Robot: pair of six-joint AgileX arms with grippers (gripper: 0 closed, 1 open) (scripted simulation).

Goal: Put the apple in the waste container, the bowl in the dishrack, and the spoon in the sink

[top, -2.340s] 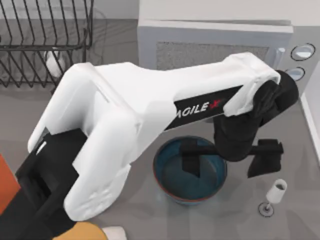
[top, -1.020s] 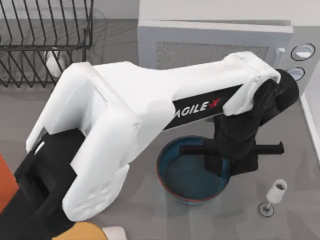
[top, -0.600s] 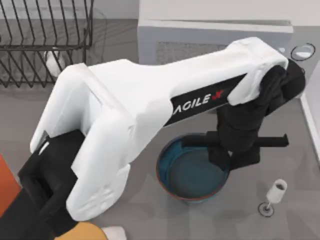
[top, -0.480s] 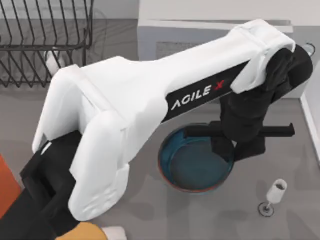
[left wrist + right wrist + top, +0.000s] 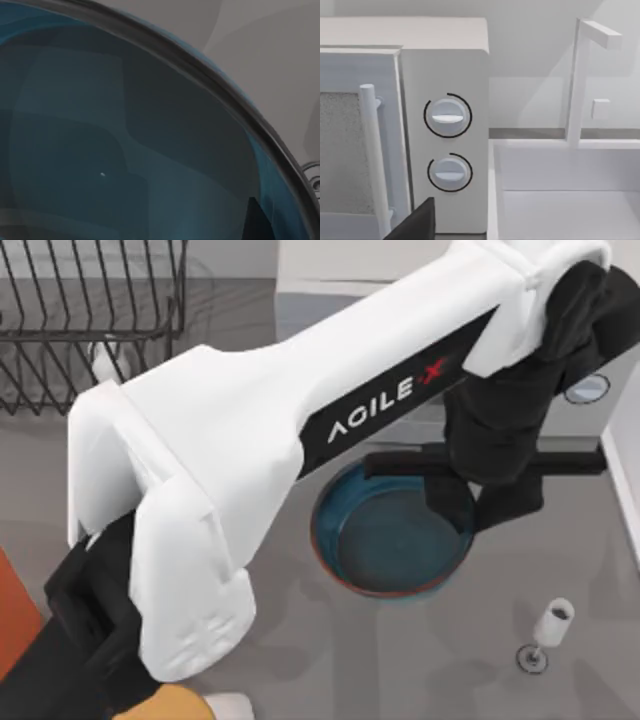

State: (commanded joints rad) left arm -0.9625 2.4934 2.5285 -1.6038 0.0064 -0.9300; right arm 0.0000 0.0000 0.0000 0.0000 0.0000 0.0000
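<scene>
The left arm [image 5: 250,440] is stretching across the table from the top view's lower left toward the upper right, its white shell covering much of the counter [image 5: 300,660]. Behind it, the microwave [image 5: 405,125] is standing against the back wall with two round dials on its front panel, and the sink [image 5: 565,200] is lying just beside it on the right, a white faucet [image 5: 580,80] rising over the basin. The dishrack [image 5: 90,320] is sitting at the table's upper left, well apart from the bowl. The bowl [image 5: 392,538] is hanging right of the table's middle, its teal inside facing up and its shadow falling on the counter beneath it. The left gripper [image 5: 480,505] is reaching down at the bowl's far right rim, its jaws pinched onto that rim, one black finger [image 5: 450,505] inside the bowl. In the left wrist view, the bowl's inside and dark rim are curving close under the camera. A small wine glass [image 5: 548,630] is standing upright near the bowl, toward the lower right.
</scene>
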